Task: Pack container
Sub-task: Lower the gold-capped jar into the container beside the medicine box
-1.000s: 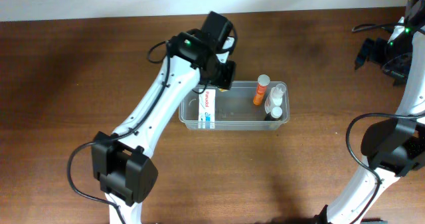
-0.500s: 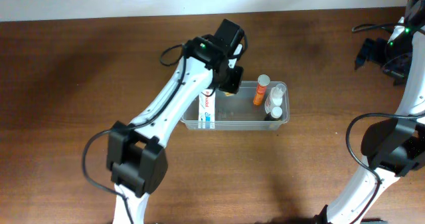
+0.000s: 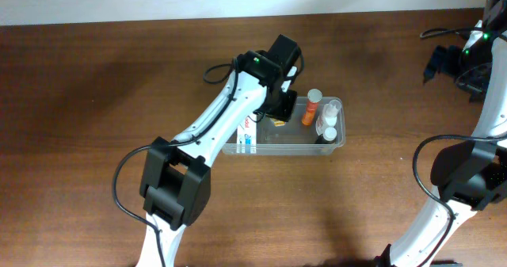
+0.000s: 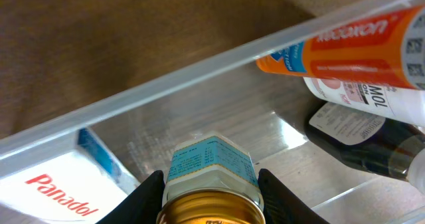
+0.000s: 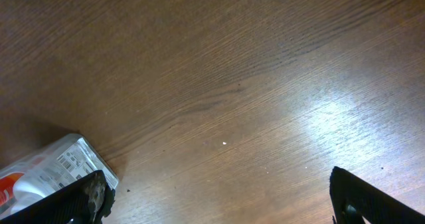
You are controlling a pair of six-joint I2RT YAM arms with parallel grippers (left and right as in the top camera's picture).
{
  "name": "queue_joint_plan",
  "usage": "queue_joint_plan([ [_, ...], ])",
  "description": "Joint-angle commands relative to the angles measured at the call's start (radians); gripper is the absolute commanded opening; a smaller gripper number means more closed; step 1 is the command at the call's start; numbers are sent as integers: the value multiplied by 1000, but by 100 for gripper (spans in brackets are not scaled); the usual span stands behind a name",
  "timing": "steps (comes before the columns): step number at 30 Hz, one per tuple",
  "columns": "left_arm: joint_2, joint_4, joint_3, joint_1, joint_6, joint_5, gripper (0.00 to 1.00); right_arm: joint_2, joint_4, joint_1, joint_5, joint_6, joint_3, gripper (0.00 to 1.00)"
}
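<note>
Plastic, see-through container [image 3: 277, 149] sits a bit right of the middle of the wooden surface [image 3: 95, 101], closer to the far edge than the near one. From overhead the left arm covers its middle, so you can't see what the left hand [image 4: 209, 194] has (annoying). The left wrist view sorts that out. Both fingers [image 4: 147, 199] are clamped on a small jar [image 4: 209, 165] with a gold lid and a blue-and-white label. It's held inside the container's outline, between the Panadol box [image 4: 60, 192] and the bottles. Whether it touches the floor, can't tell.

Count, going by both views:
- one Panadol box at the container's left end
- one orange tube [image 3: 309, 110] by the far wall
- one white bottle [image 4: 365, 94] with red print next to the tube
- one dark bottle [image 4: 372, 151] beside that
- the one jar

Overhead also shows two white caps at the right end, and I can't tell which bottle each belongs to.

Right hand [image 5: 218, 192] is up by the far right corner of the surface, well apart from the container. Its own wrist view shows the fingers: spread apart, nothing between them. That view also catches the container's right end, with a barcode label on it and some orange inside.
</note>
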Motion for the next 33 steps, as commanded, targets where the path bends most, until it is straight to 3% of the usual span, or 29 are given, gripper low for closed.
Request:
queue_joint_plan([
  [1,49,-3,22,-21,-13,8,42,-16,0,0,-5,8,-6,98],
  [33,81,-86,21,-29,-29,0,43,-16,0,0,-5,8,-6,98],
])
